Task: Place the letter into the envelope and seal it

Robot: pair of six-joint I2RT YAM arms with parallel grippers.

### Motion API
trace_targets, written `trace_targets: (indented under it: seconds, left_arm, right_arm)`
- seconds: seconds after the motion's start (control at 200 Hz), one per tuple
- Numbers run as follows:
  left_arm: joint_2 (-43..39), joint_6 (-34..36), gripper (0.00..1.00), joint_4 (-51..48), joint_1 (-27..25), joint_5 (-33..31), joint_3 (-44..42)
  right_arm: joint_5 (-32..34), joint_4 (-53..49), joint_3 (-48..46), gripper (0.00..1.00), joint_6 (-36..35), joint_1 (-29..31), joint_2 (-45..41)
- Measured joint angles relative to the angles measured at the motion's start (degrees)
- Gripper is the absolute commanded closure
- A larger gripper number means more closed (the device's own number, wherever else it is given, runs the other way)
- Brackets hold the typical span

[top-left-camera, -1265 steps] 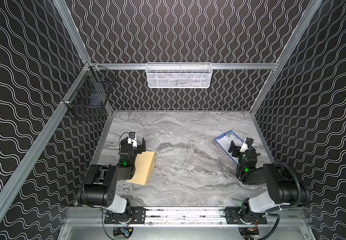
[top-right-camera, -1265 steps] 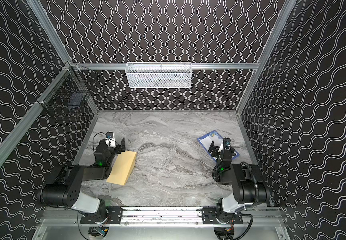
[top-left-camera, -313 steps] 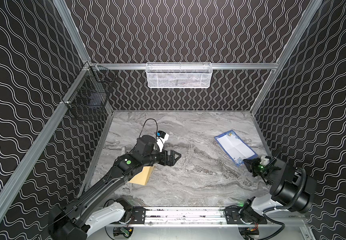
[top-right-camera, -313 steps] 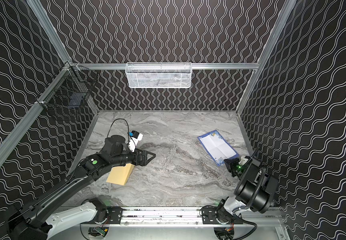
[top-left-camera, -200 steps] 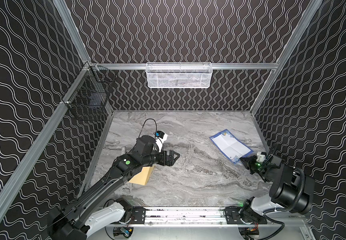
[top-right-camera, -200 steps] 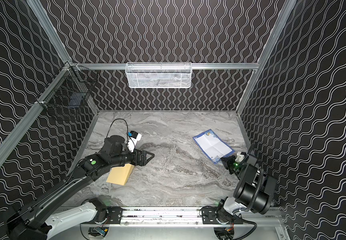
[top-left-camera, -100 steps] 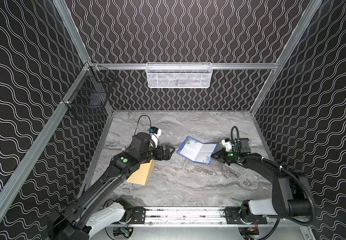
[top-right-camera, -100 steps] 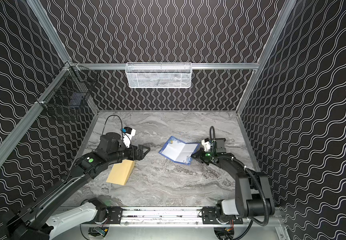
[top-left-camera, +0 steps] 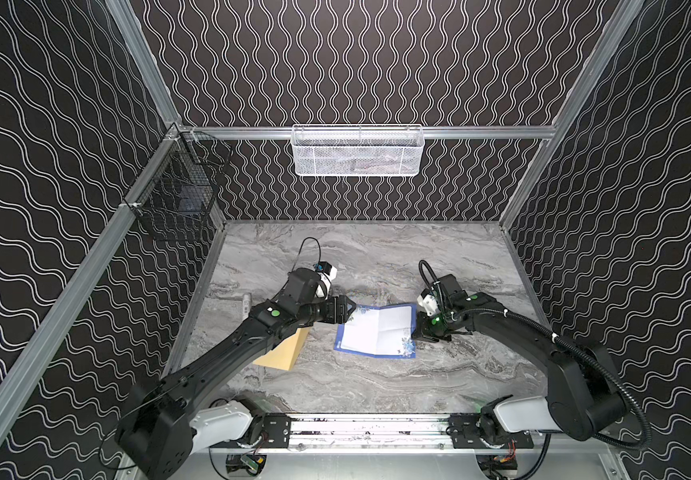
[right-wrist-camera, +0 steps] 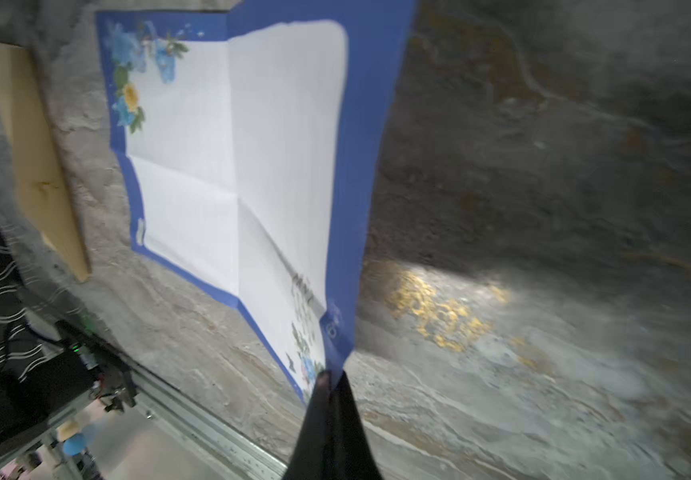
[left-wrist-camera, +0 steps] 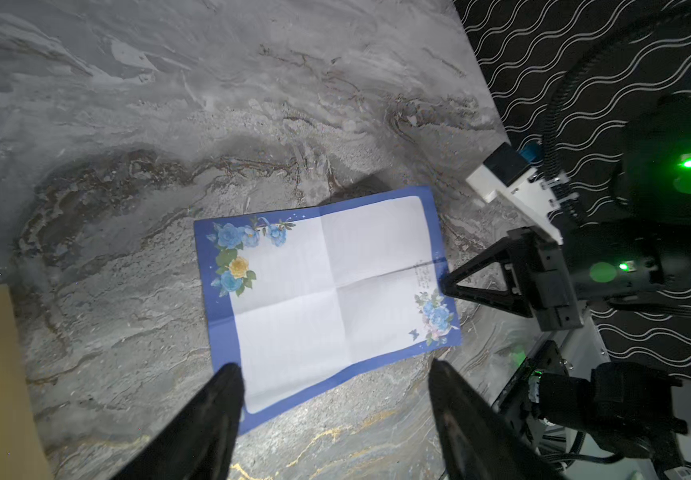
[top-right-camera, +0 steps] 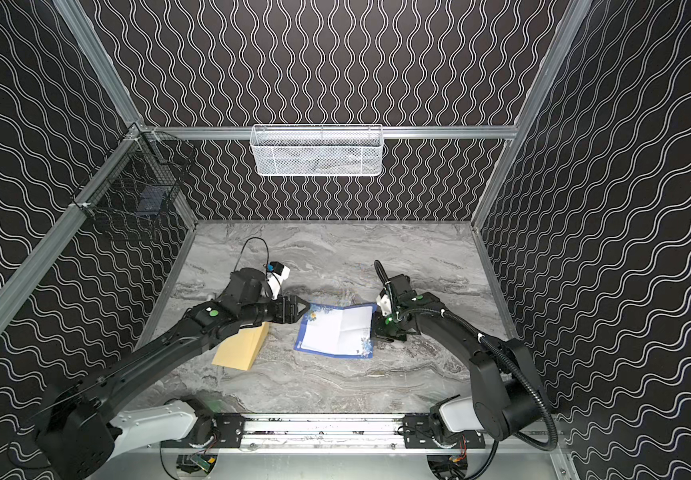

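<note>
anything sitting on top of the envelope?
Nothing seen on the envelope; its near end lies bare. The left arm crosses above it in both top views, hiding the far end. The letter is apart, beside it.

White basket (top-left-camera: pixel 356 151), black basket (top-left-camera: pixel 177 195), marble table (top-left-camera: pixel 377 386)

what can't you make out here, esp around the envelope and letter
- envelope: the left arm covers part of it in both top views, and the left wrist view's edge cuts it off; the flap cannot be seen.
- letter: the dark marks near the right gripper are blurred in the right wrist view and too small elsewhere.
- black wire basket: something dark inside, too small to name in both top views.
</note>
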Motion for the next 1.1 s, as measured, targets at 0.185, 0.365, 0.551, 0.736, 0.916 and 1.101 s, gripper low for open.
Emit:
trace_targets:
  seconds: [0.185, 0.365, 0.551, 0.736, 0.916, 1.101]
  left_arm:
    - [6.12, 0.17, 0.52, 0.42, -2.86, -1.66, 0.00]
    - [12.92, 1.44, 0.66, 0.44, -6.64, -5.20, 2.38]
    - [20.00, 1.68, 0.83, 0.42, -8.70, -8.57, 4.55]
    - [23.89, 1.66, 0.89, 1.25, -10.14, -10.58, 4.63]
    - [26.82, 1.55, 0.91, 2.75, -11.50, -11.17, 4.11]
    - [29.88, 1.14, 0.97, 4.61, -12.17, -11.85, 4.00]
  right_arm:
    - [3.96, -4.35, 1.33, 1.00, -1.11, 0.48, -0.96]
    - [7.21, -7.43, 3.02, 1.00, -1.84, 0.48, -0.96]
    - [8.15, -8.55, 4.11, 1.00, -2.67, 0.48, -0.98]
    - [8.26, -8.83, 4.70, 1.00, -3.08, 0.52, -0.98]
    - [7.28, -8.74, 5.09, 1.00, -3.56, 0.52, -0.74]
    - [6.05, -8.61, 5.42, 1.00, -4.15, 0.52, -0.52]
